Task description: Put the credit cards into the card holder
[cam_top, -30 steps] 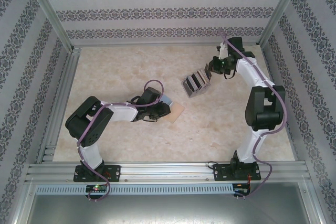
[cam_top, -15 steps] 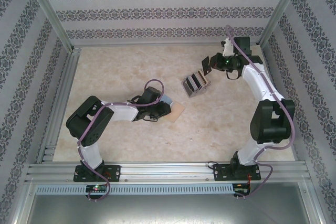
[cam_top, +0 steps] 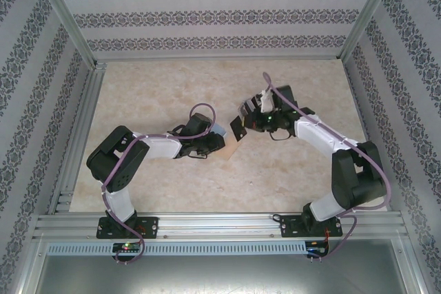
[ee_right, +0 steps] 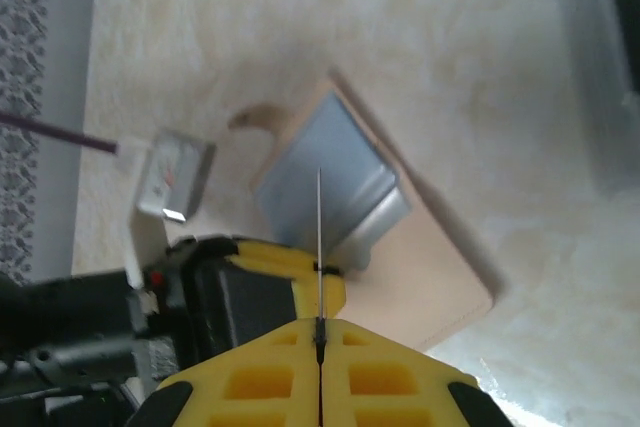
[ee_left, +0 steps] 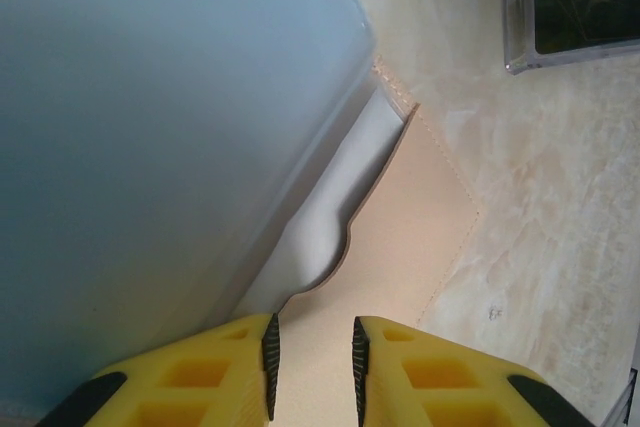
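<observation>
The tan card holder (cam_top: pixel 232 148) lies flat mid-table. A light blue card (ee_left: pixel 150 147) and a whitish card (ee_left: pixel 330 207) stick out of its pocket. My left gripper (cam_top: pixel 213 144) rests low over the holder (ee_left: pixel 400 247); its jaws (ee_left: pixel 313 362) stand a little apart with only tan leather showing between them. My right gripper (cam_top: pixel 247 125) is shut on a dark credit card (cam_top: pixel 238 127). Edge-on, this card (ee_right: pixel 319 217) hangs just above the blue card (ee_right: pixel 325 172) and the holder (ee_right: pixel 430 267).
A clear rack (cam_top: pixel 246 107) with more cards stands just behind the right gripper, partly hidden by that arm; its corner (ee_left: pixel 570 7) is near the holder. Metal frame posts and patterned walls close in the table on three sides.
The right arm swung from the back right, past the rack, forward and left to the card holder, carrying the dark card. The left arm stayed in place.
</observation>
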